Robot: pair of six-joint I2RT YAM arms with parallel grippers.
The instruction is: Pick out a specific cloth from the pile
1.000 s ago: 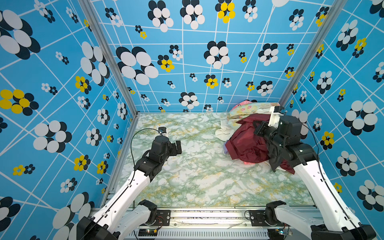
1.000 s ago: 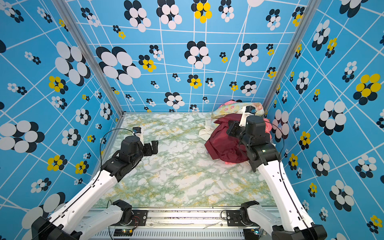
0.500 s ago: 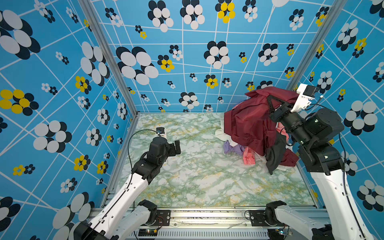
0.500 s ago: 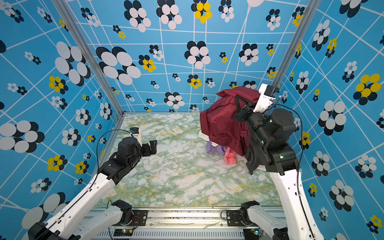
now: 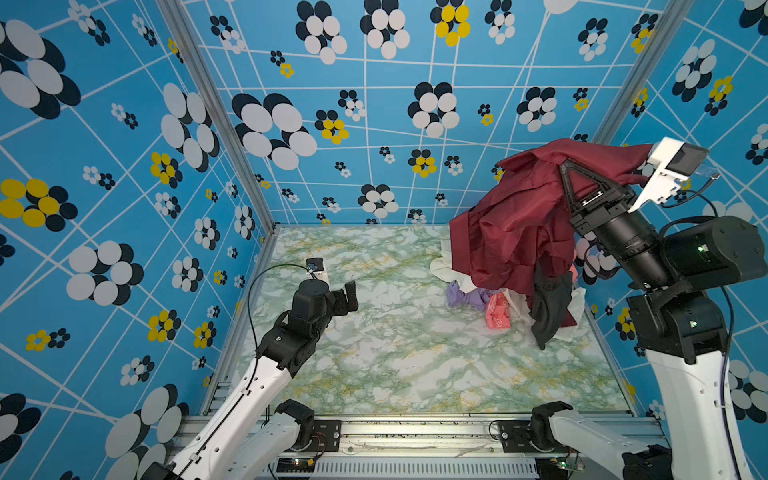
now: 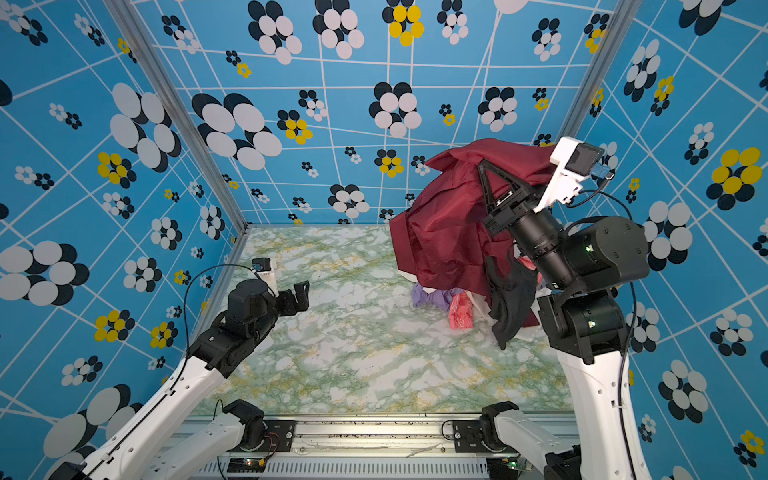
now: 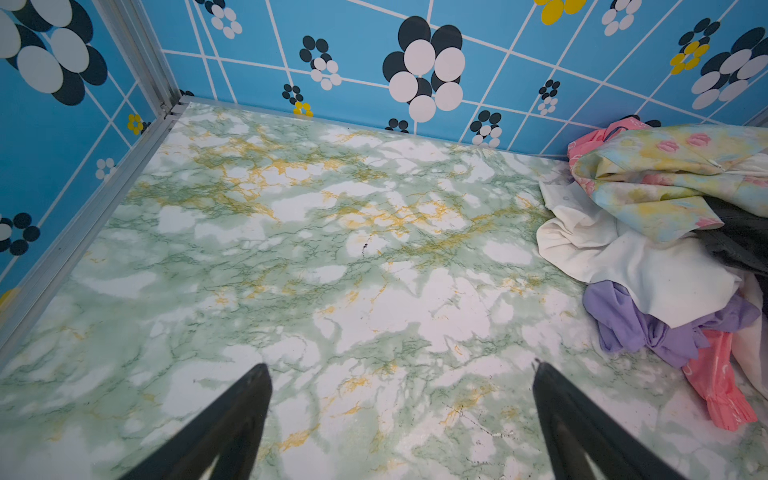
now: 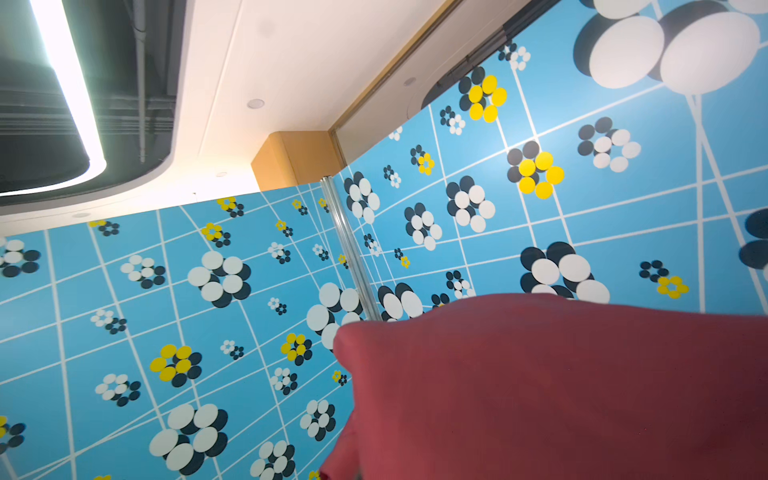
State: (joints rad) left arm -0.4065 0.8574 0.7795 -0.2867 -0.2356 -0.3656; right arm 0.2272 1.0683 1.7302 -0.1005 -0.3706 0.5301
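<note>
The cloth (image 5: 515, 224) (image 6: 444, 232), plain maroon, hangs high over the back right corner with my right gripper (image 5: 562, 166) (image 6: 481, 165) shut on its top fold. It fills the lower right of the right wrist view as a maroon sheet (image 8: 561, 395) that hides the jaws. A black garment (image 5: 548, 307) (image 6: 509, 307) lies below it beside the arm. Underneath lies the pile (image 5: 494, 297) (image 6: 440, 297) (image 7: 665, 208) of white, lilac, pink and floral pieces. My left gripper (image 5: 351, 291) (image 6: 301, 293) (image 7: 399, 365) stands open and empty over bare marble, well left of the pile.
The green marble floor (image 5: 395, 353) is boxed in by blue flowered walls (image 5: 332, 124) on three sides, with a metal rail (image 5: 415, 432) along the front. The pile sits against the right wall's base.
My right arm has risen from the pile, pulling the maroon cloth up off the floor and uncovering lilac and pink pieces. The left arm has barely moved.
</note>
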